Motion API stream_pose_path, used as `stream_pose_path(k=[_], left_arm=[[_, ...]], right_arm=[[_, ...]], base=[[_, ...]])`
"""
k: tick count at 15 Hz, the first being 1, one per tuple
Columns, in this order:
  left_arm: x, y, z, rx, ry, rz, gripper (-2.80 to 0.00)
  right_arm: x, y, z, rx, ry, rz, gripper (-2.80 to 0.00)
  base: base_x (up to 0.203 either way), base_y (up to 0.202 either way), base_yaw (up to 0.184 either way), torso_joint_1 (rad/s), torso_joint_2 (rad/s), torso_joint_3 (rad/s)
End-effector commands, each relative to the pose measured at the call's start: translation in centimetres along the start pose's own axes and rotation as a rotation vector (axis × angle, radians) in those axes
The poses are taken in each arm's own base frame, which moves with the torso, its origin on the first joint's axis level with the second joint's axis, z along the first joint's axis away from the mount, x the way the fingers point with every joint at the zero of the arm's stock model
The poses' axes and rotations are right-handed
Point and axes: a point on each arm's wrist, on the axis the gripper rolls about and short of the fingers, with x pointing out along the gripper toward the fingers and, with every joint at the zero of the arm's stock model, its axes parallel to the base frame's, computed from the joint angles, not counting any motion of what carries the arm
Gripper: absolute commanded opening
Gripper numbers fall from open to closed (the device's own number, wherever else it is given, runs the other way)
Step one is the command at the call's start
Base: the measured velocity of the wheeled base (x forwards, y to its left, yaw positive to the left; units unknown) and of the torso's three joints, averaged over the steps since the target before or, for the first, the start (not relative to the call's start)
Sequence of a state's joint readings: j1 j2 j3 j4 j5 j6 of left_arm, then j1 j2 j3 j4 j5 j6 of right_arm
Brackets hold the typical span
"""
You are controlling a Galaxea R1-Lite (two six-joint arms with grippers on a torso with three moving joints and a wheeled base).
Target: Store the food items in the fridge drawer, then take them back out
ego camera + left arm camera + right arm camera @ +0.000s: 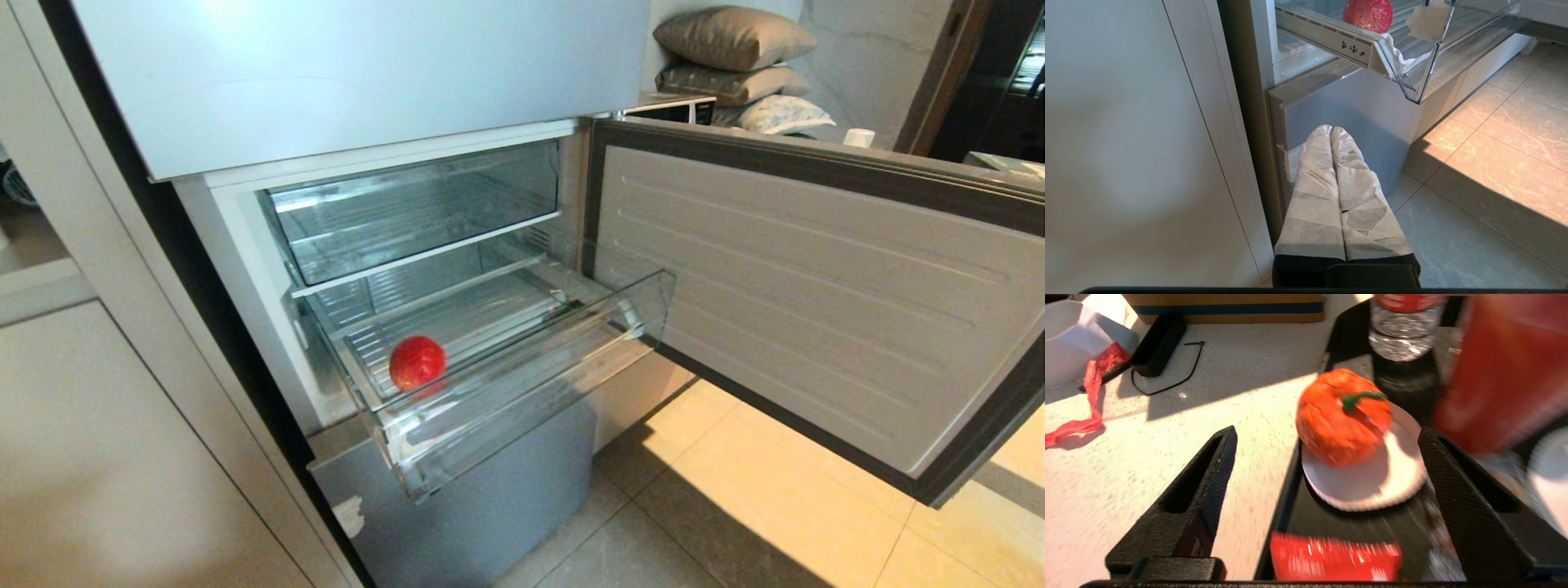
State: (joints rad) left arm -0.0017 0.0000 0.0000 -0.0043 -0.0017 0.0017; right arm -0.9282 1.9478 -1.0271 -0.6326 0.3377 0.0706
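Pinkish-red round fruit (417,363) w/ mottled skin in clear drawer (522,384); right hand (1327,465) wide apart, empty; left hand (1331,132) closed.

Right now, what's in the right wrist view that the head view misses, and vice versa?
Right wrist only: the open right gripper over a red stemmed piece on a white plate on a black tray, a water bottle behind. Head only: the open fridge drawer holding a round red fruit, and the swung-open door. Shared: nothing; neither arm shows in the head view.

Clear glossy plastic fridge drawer (522,367)
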Motion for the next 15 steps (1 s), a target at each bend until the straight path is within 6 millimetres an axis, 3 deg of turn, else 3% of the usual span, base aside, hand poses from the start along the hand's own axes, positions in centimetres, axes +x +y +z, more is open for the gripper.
stream_pose_path(k=[1,4,15], left_arm=[[0.0,0.0,0.0,0.0,0.001,0.0,-2.8],[0.0,0.0,0.0,0.0,0.001,0.0,-2.8],[0.0,0.0,0.0,0.0,0.001,0.0,-2.8]], right_arm=[[3.0,-0.3,-1.1,0.001,0.024,0.014,0.0],[5.1,-0.9,-1.3,-0.003,0.014,-0.005,0.0],[9.4,-2.1,-3.4,-0.03,0.032,-0.002,0.0]], base=[[0.0,0.0,0.0,0.0,0.0,0.0],[0.0,0.0,0.0,0.0,0.0,0.0],[0.0,0.0,0.0,0.0,0.0,0.0]])
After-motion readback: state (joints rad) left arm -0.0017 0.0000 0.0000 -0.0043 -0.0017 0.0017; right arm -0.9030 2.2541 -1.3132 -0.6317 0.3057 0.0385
